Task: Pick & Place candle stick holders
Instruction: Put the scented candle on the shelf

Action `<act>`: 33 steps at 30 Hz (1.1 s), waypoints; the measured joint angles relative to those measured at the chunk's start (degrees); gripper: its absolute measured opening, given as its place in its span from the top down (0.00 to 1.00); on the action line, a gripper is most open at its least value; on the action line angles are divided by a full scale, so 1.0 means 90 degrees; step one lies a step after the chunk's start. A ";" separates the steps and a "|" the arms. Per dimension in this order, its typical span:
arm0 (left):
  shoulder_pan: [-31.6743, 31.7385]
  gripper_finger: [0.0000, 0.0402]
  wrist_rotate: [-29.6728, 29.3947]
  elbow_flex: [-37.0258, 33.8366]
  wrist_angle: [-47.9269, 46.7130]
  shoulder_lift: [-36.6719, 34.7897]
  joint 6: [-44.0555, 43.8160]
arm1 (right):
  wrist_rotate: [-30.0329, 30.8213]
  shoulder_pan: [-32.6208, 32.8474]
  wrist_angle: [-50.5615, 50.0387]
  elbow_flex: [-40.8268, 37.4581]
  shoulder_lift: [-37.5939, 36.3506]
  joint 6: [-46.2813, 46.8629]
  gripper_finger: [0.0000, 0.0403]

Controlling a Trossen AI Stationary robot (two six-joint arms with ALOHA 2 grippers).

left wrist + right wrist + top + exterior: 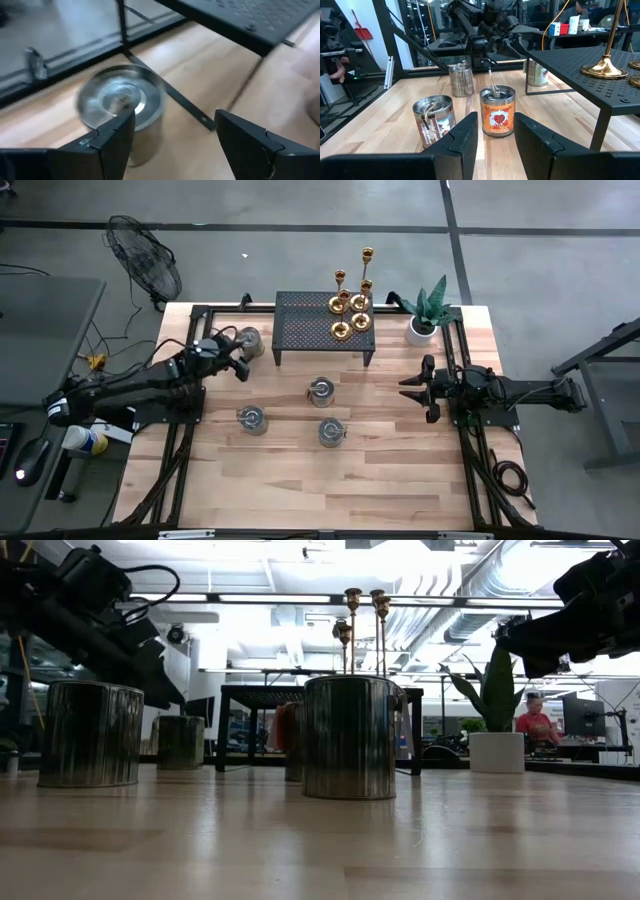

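Observation:
Several gold candle stick holders (pixel 352 310) stand on their round bases on the right half of a black perforated stand (pixel 305 328). Their tall stems (pixel 352 615) rise behind a tin in the low view, and one base (pixel 604 69) shows in the right wrist view. My left gripper (pixel 238 352) is open near the stand's left end, beside a silver tin (pixel 120 102). That tin lies off past one finger (pixel 117 132), not between the two. My right gripper (pixel 495 135) waits open at the table's right side, pointing level toward the tins.
Four silver candle tins stand on the wooden table: one by the stand's left end (pixel 250 340), one in the middle (pixel 320 390), two nearer the front (pixel 251 418) (pixel 331 430). A potted plant (pixel 425 320) stands at the stand's right end. Black frame rails run along both table sides.

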 joint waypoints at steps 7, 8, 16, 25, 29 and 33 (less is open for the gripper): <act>0.0004 0.30 -0.0728 -0.0034 0.0015 -0.0004 -0.0105 | -0.0001 0.0000 0.0000 0.0001 0.0001 0.0002 0.71; 0.0004 0.28 -0.0774 -0.0096 0.0072 -0.0035 -0.0112 | 0.0000 0.0002 0.0000 0.0002 0.0000 0.0001 0.71; -0.0667 0.03 -0.1649 -0.0982 0.0645 -0.0444 -0.0280 | 0.0000 0.0001 0.0000 0.0002 0.0000 0.0000 0.71; -0.0950 0.04 -0.2618 -0.1212 0.1036 -0.0491 0.0046 | 0.0000 0.0000 0.0002 0.0001 0.0002 0.0001 0.71; -0.0955 0.04 -0.2304 -0.1168 0.1016 -0.0274 -0.0593 | 0.0000 0.0002 0.0002 0.0000 0.0002 0.0002 0.71; -0.0953 0.05 -0.2348 -0.1112 0.1069 0.0100 -0.1080 | 0.0000 0.0002 0.0002 0.0002 0.0002 0.0001 0.71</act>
